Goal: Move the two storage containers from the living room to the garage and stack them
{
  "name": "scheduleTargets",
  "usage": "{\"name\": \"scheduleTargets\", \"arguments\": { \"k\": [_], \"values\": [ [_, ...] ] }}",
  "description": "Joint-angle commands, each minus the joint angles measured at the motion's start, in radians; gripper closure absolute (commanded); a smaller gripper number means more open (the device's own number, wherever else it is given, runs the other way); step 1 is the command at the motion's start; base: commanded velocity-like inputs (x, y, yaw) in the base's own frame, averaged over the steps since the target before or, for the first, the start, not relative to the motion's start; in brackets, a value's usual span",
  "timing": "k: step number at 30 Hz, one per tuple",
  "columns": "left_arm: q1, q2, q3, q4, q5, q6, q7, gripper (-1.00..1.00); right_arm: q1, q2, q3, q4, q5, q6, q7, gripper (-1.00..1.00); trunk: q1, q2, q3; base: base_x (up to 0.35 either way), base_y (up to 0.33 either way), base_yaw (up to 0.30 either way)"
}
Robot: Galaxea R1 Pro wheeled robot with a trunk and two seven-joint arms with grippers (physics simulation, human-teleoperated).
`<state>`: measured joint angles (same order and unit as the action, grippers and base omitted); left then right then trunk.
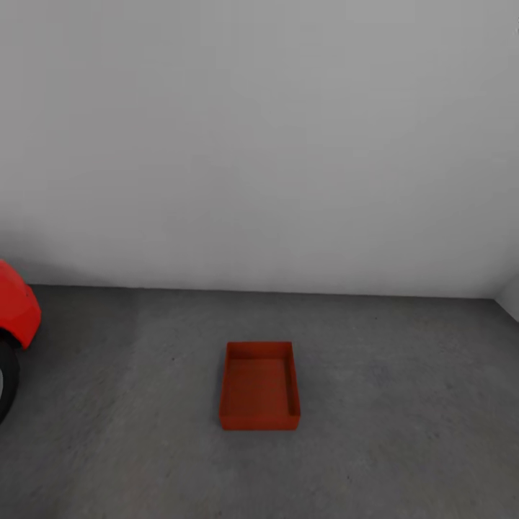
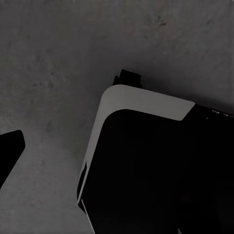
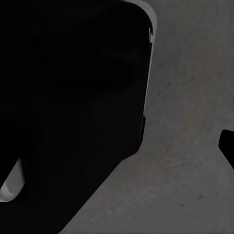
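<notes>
Orange-red container (image 1: 259, 387) is sitting on the garage floor (image 1: 404, 418), open side up, near the grey wall (image 1: 259, 144) and well apart from the red car (image 1: 16, 306) poking in at the left edge. So I'd say one box is parked and I'm on the fetch-the-second-one step. Next move is probably turning the base around and heading back to the living room, then bringing the other one here and lowering it square onto this one.

Can't say much about the grippers, honestly. Both wrist cams mostly show the dark robot body (image 2: 161, 165) over concrete, with only a black sliver at the frame edge, so I can't tell if either is released or clenched. No second container around, and the car is cut off.
</notes>
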<state>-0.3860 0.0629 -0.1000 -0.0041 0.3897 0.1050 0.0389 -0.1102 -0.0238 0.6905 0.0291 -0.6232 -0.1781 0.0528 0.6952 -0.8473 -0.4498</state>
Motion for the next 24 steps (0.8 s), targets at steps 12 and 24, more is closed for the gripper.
{"name": "scheduleTargets", "arguments": {
  "k": [12,24],
  "values": [
    [-0.001,0.0,-0.009,0.0,0.009,0.004,0.003,-1.0,-0.001,0.001,0.007,0.003,-0.01,-0.004,0.006,-1.0,0.0,-0.001,0.019,0.0,0.0,0.0],
    [-0.001,0.0,-0.009,0.0,0.009,0.004,0.003,-1.0,-0.001,0.001,0.007,0.003,-0.01,-0.004,0.006,-1.0,0.0,-0.001,0.038,0.0,0.0,0.0]
  ]
}}
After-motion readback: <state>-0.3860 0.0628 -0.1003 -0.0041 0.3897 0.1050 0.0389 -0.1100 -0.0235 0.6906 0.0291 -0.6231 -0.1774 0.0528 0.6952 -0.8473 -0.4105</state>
